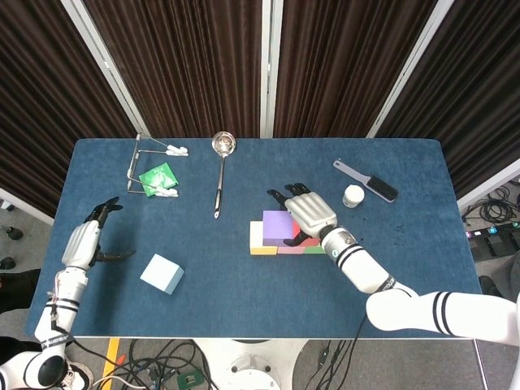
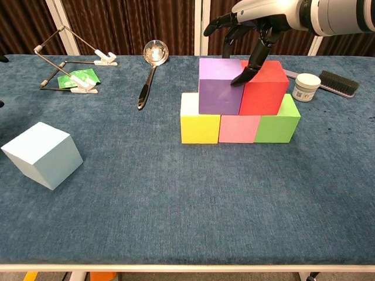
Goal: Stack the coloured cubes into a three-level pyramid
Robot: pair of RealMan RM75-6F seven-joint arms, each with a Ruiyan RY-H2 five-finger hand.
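L hand (image 1: pixel 84 241) sits near the table's (image 2: pixel 176 222) left edge, fingers apart, holding nothing. Light blue cube (image 2: pixel 41 154) lies alone by the front-left corner. Mid table: yellow cube (image 2: pixel 199 120), pink cube (image 2: pixel 239 128), green cube (image 2: pixel 276 124) in a row – purple cube (image 2: pixel 219 86) & red cube (image 2: pixel 263 88) on top. R hand (image 2: pixel 253 22) is spread open, thumb tip at the purple cube.
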